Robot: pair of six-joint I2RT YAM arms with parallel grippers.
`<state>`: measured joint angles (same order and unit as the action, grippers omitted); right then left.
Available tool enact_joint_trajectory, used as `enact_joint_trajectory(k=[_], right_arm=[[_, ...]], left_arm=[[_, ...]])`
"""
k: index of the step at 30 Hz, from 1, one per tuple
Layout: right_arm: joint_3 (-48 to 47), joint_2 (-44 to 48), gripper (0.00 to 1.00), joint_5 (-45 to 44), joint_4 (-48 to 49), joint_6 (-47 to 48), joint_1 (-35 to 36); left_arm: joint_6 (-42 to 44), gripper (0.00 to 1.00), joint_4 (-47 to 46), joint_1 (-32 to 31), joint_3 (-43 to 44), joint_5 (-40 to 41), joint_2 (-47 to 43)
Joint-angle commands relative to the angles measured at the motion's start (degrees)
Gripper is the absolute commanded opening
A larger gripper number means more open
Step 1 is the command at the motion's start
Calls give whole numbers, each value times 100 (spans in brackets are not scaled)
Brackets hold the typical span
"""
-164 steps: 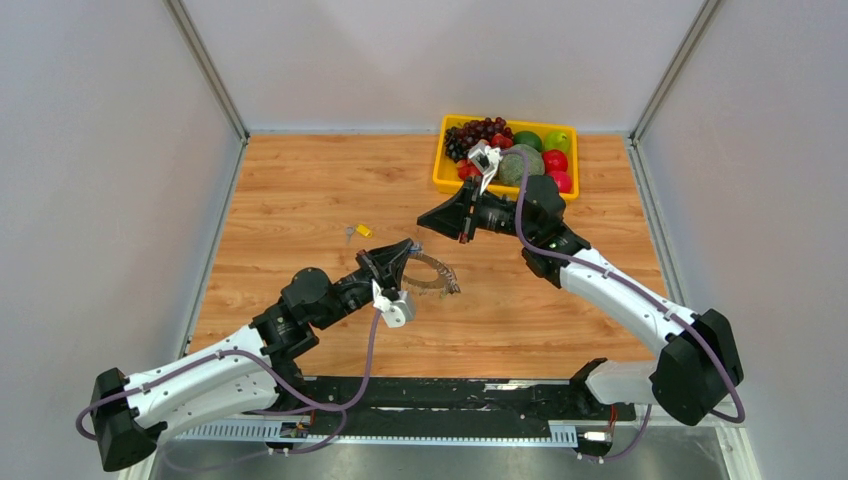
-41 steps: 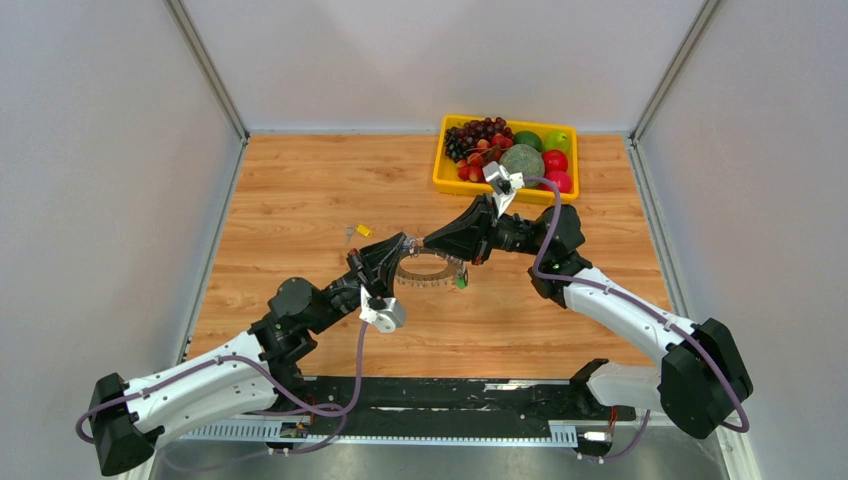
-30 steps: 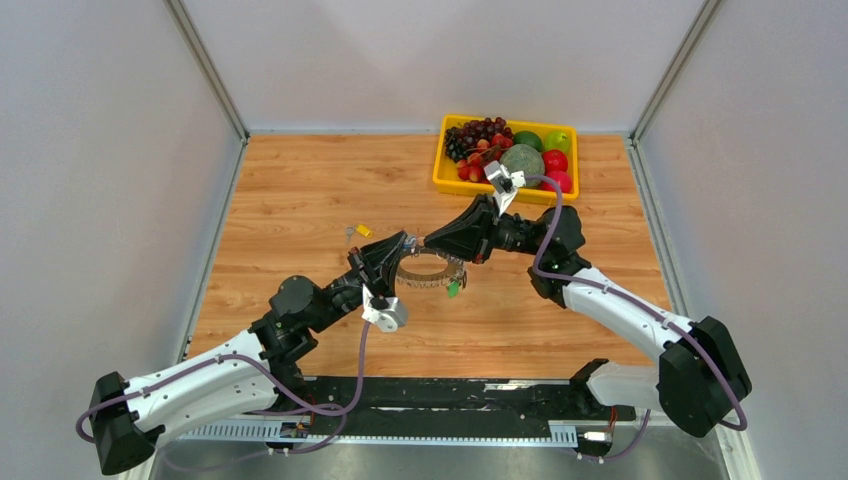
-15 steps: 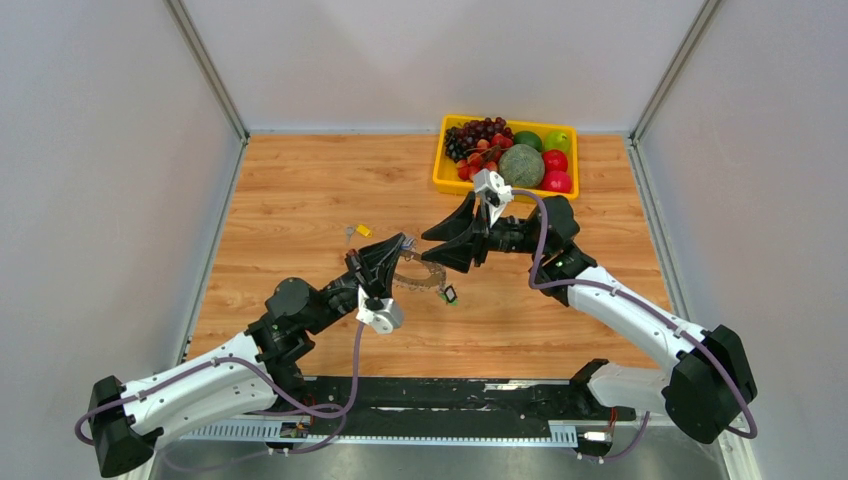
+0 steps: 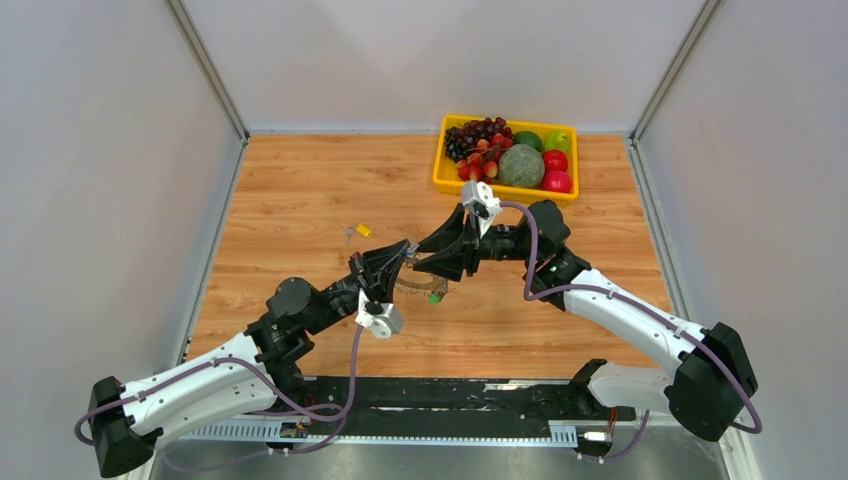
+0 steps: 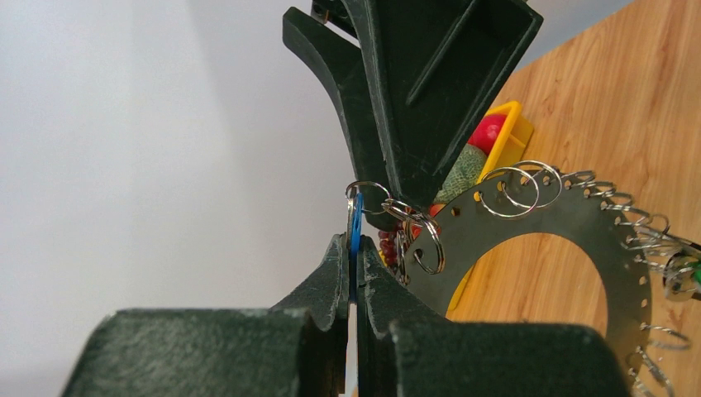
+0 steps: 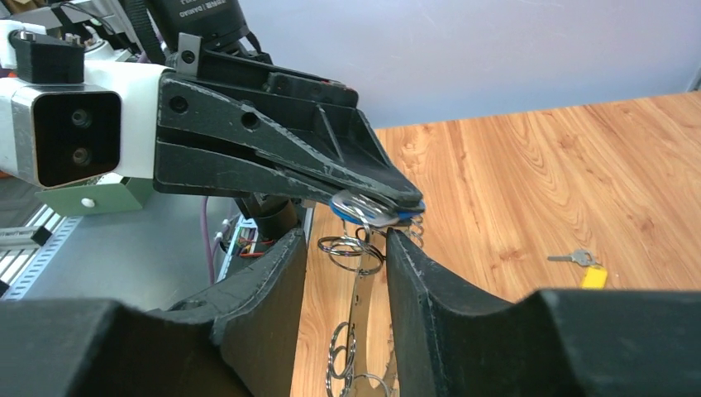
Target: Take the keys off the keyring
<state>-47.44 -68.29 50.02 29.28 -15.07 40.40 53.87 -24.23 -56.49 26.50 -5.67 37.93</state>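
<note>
The keyring [image 5: 418,289] is a flat dark grey ring with silvery loops on its rim, hanging low over the table. My left gripper [image 5: 404,252] is shut on a blue key [image 6: 354,230] that hangs from a loop on the keyring [image 6: 529,222]. My right gripper [image 5: 426,256] is open, its jaws either side of the edge-on keyring [image 7: 360,308] just below the left gripper [image 7: 273,157] and the blue key [image 7: 374,208]. A green key [image 5: 436,297] dangles from the ring's near side. A yellow key [image 5: 363,231] lies loose on the table, also in the right wrist view [image 7: 592,276].
A yellow tray [image 5: 442,152] of grapes, a melon and other fruit stands at the back right of the wooden table. Grey walls close in the left, right and back. A black rail runs along the near edge [image 5: 450,395].
My right gripper has opened and moved toward the near edge, closing in on the left gripper. The ring has sunk lower and the green key has swung left. The left gripper stays shut on the blue key.
</note>
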Motion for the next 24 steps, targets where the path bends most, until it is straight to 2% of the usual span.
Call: enact_joint_trajectory(k=[1,6,9,12,24], right_arm=[[-349,-54,41,96,-181,379,147],[-397,-105,32,175,-315,463,161],[-386,-57,17,180,-320,487,161],[-356,26,7,109,-322,500,167],[-258,320,0,-135,-399,529,156]], left_arm=[[-116,0,-300,6,175,-150,-73],[-142,0,-415,1,150,-85,-155],[-148,0,-490,6,123,6,-200],[-135,0,-523,2,113,64,-207],[-119,0,-756,6,42,340,-266]])
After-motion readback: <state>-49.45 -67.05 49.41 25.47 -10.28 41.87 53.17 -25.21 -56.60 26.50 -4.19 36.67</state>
